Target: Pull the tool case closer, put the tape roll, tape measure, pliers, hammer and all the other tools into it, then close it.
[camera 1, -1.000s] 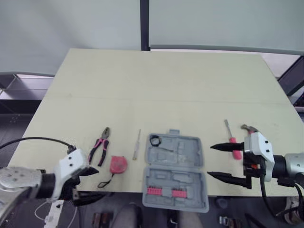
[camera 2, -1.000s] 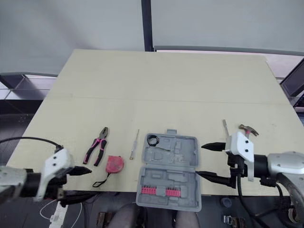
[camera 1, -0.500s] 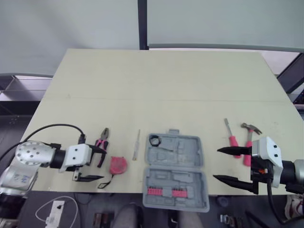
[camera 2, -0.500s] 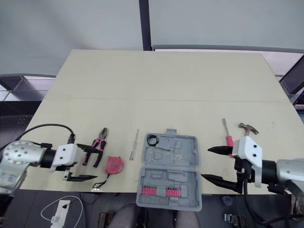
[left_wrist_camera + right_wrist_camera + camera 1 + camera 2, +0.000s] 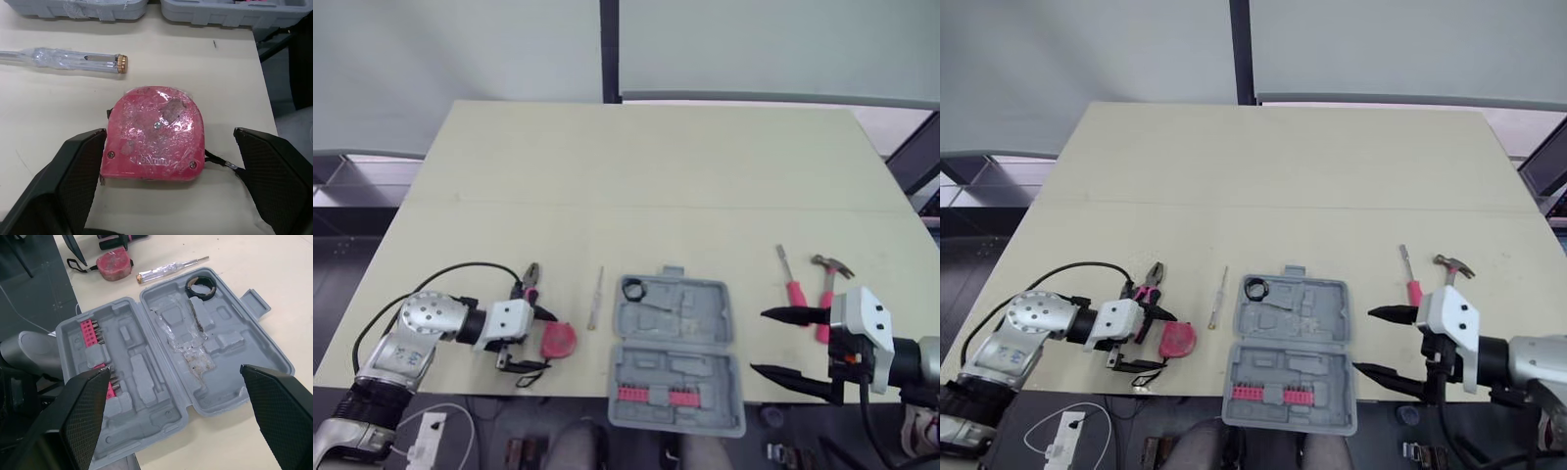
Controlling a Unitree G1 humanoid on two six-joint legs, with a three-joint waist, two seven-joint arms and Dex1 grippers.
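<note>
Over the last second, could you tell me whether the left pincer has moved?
Yes. The left pincer has moved toward the case and now sits open around the tape measure.

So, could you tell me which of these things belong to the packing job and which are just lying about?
For the job: tool case, tape roll, tape measure, pliers, clear screwdriver, red screwdriver, hammer.
Just lying about: white power strip on the floor.
</note>
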